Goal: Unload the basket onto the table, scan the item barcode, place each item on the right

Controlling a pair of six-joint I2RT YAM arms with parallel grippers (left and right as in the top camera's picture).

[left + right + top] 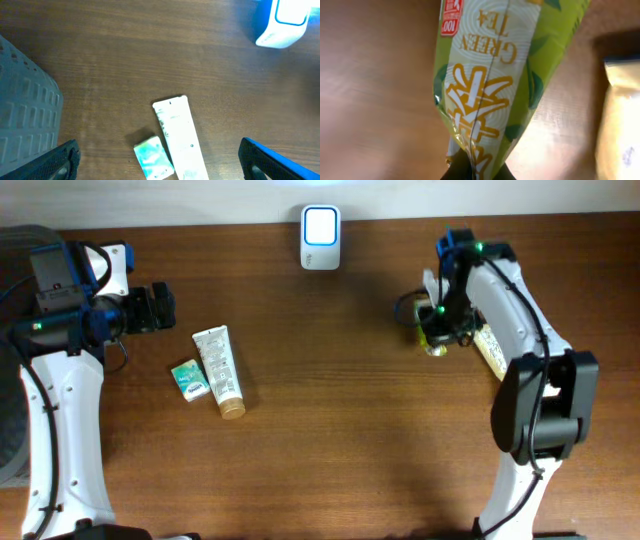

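Tabletop (330, 430) of brown woodgrain, white scanner (320, 237) at far edge

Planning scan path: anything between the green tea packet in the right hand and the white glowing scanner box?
No. Overhead shows only bare brown wooden table between green tea packet and white scanner box.

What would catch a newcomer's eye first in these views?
The green tea packet fills the right wrist view, pinched in the shut right hand. The glowing white scanner stands top centre in the overhead view. A white tube and a small teal box lie by the open left hand.
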